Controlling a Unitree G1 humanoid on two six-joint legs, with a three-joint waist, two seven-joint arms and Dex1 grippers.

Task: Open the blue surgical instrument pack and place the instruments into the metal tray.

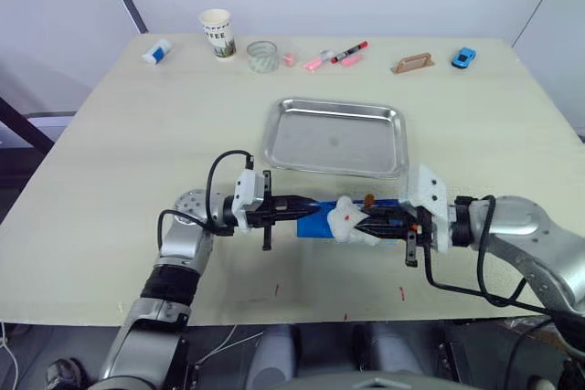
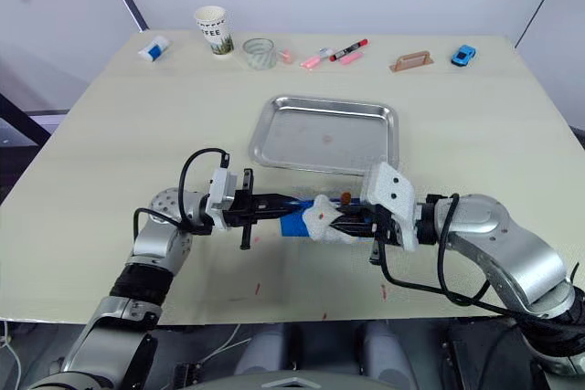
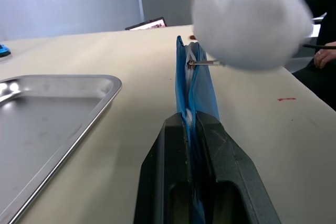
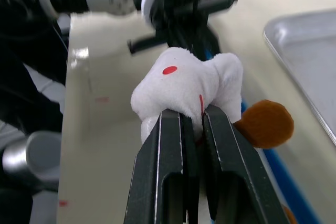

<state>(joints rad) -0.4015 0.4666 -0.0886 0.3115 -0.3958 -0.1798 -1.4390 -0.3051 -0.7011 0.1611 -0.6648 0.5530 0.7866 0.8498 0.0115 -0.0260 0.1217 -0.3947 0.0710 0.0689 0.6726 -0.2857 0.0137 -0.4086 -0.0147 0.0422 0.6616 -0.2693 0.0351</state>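
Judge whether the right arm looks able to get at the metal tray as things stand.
Probably yes: the metal tray lies just beyond the right gripper with bare table between, though that gripper is shut on a white plush toy.

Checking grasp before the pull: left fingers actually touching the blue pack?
Touching. In the left wrist view the left gripper has both fingers closed flat against the blue surgical instrument pack, its edge pinched between them.

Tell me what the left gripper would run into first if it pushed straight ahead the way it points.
Probably the white plush toy that the right gripper pinches; it sits right ahead, along the blue surgical instrument pack the left gripper clamps.
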